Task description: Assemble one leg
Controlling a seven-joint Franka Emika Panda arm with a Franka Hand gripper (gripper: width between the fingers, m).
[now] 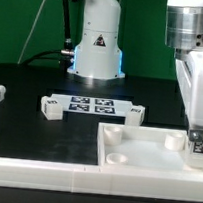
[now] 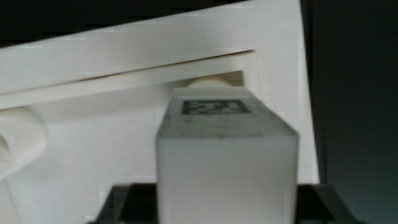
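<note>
Wrist view: our hand (image 2: pixel 222 208) grips the leg (image 2: pixel 217 150), tagged end over the tray (image 1: pixel 134 158) corner at 1 o'clock; we judge insertion underway, needing careful alignment next.

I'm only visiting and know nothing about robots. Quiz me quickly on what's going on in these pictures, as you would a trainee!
1. True or false: the gripper is empty.
2. Which is the leg nearest to?
A) the loose blocks at the exterior view's left
B) a corner of the white tray
C) the robot's base
3. Fill in: the leg's face carries a black-and-white square ____.

Key:
1. False: it appears to be clamped on the leg.
2. B
3. tag
</note>
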